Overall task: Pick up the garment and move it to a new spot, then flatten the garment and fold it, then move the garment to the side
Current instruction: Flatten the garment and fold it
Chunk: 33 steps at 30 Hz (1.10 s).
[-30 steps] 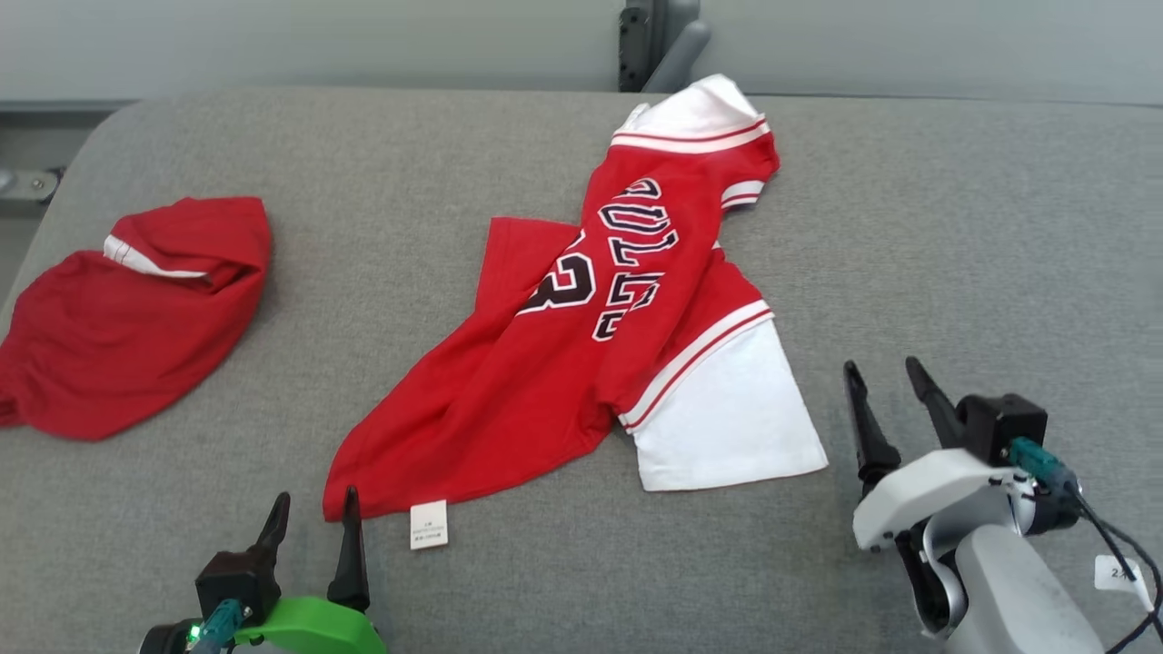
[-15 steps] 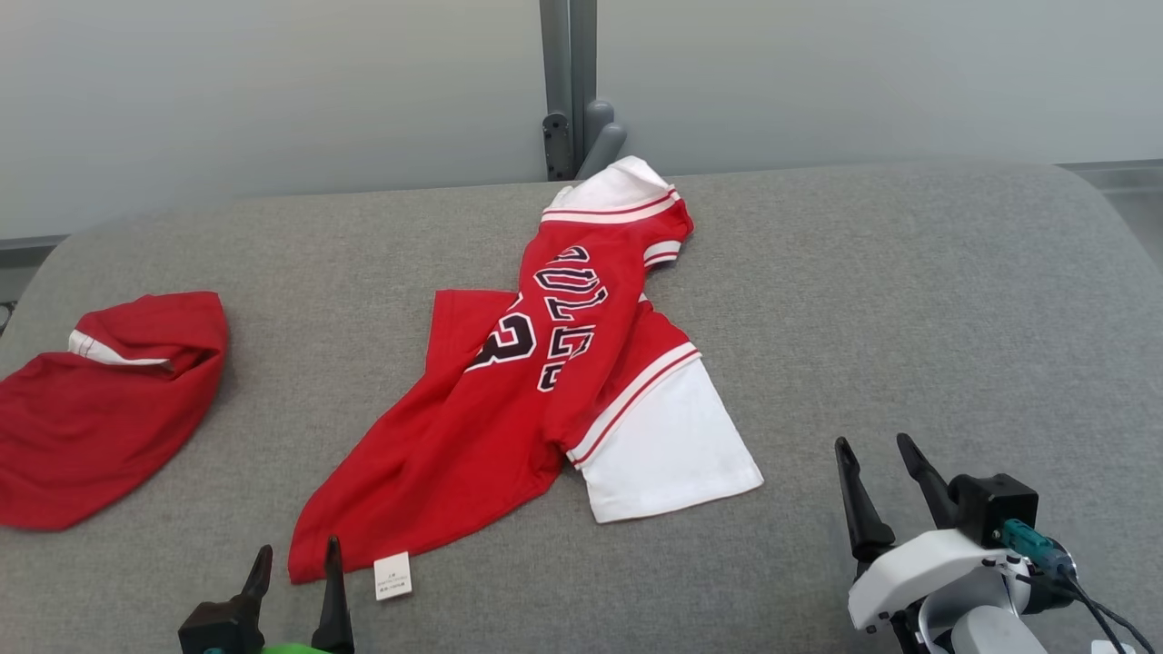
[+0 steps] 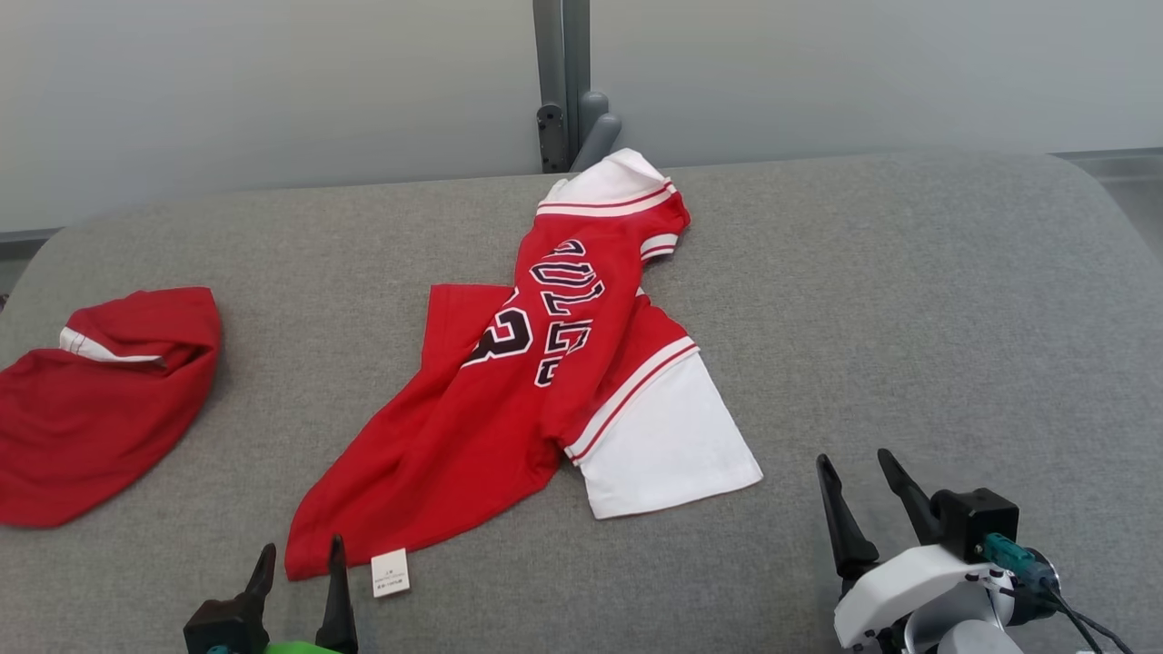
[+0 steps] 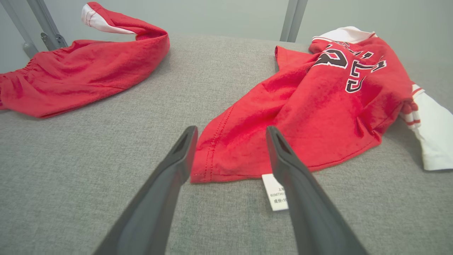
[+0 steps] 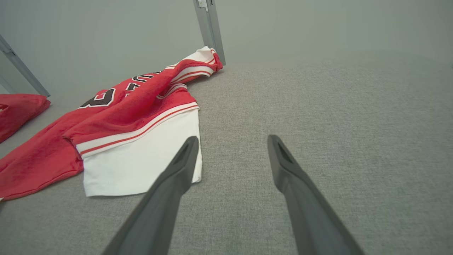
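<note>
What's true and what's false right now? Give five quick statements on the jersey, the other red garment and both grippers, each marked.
1. The right gripper is open and empty. True.
2. A second red garment lies to the left of the jersey, apart from it. True.
3. The left gripper grips the jersey's hem. False: it is open and holds nothing, with its fingertips near the hem corner.
4. The jersey is folded neatly. False: it lies crumpled and twisted, unfolded.
5. A white label sticks out at the jersey's near hem. True.
</note>
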### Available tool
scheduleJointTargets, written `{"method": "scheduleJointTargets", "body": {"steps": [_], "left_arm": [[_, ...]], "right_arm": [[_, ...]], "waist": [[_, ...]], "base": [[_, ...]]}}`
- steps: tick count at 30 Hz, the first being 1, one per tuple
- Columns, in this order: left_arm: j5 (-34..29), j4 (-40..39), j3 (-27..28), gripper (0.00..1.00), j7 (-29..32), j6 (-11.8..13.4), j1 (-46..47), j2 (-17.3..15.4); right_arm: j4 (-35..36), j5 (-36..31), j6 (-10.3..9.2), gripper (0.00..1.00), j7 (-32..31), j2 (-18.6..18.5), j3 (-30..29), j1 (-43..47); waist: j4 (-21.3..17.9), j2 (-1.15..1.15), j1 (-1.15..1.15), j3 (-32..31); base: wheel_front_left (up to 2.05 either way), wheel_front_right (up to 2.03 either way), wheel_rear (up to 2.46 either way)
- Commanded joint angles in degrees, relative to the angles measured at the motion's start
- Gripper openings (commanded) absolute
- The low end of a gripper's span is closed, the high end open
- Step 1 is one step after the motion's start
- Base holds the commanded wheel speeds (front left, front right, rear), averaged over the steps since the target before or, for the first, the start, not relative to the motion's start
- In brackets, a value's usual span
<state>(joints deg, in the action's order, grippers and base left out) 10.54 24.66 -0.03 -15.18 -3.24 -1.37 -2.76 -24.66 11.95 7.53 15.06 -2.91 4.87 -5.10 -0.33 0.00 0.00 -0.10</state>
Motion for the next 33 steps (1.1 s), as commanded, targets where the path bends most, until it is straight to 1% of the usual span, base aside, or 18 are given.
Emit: {"method": "scheduleJointTargets", "body": {"steps": [1, 7, 13, 18, 26, 33], "left_arm": [[0.30, 0.31, -0.10, 1.00, 0.06, 0.42, 1.11, -0.26], [1.24, 1.54, -0.71, 1.00, 0.06, 0.48, 3.07, -0.26], [2.03, 3.99, -1.16, 1.00, 0.06, 0.97, 5.85, -0.26], [2.95, 6.06, -1.41, 1.00, 0.06, 0.76, 7.86, -0.25], [5.55, 9.61, -1.26, 1.00, 0.06, 0.63, 9.88, -0.25], [6.85, 11.58, -1.28, 1.00, 0.07, 0.01, 10.77, -0.25]], "right_arm": [[-0.26, 0.21, -0.08, 1.00, 0.15, -0.09, 0.52, -1.00], [-1.52, 0.82, -0.08, 1.00, 0.15, -0.07, 2.82, -2.86], [-4.61, 0.73, -0.08, 1.00, 0.15, -0.08, 5.53, -5.74], [-7.30, 1.24, -0.08, 1.00, 0.15, -0.09, 7.64, -7.98], [-8.68, 0.80, -0.08, 1.00, 0.15, -0.10, 7.89, -9.95], [-9.06, 0.61, -0.08, 1.00, 0.15, -0.10, 8.16, -10.20]], "waist": [[0.46, 0.00, 0.00, 0.86], [1.48, 0.00, 0.00, 4.01], [2.42, 0.00, 0.00, 7.44], [3.22, 0.00, 0.00, 9.19], [3.84, 0.00, 0.00, 10.74], [3.11, 0.00, 0.00, 11.58]], "base": [[0.00, 0.00, 0.00], [0.00, 0.00, 0.00], [0.00, 0.00, 0.00], [0.00, 0.00, 0.00], [0.00, 0.00, 0.00], [0.00, 0.00, 0.00]]}}
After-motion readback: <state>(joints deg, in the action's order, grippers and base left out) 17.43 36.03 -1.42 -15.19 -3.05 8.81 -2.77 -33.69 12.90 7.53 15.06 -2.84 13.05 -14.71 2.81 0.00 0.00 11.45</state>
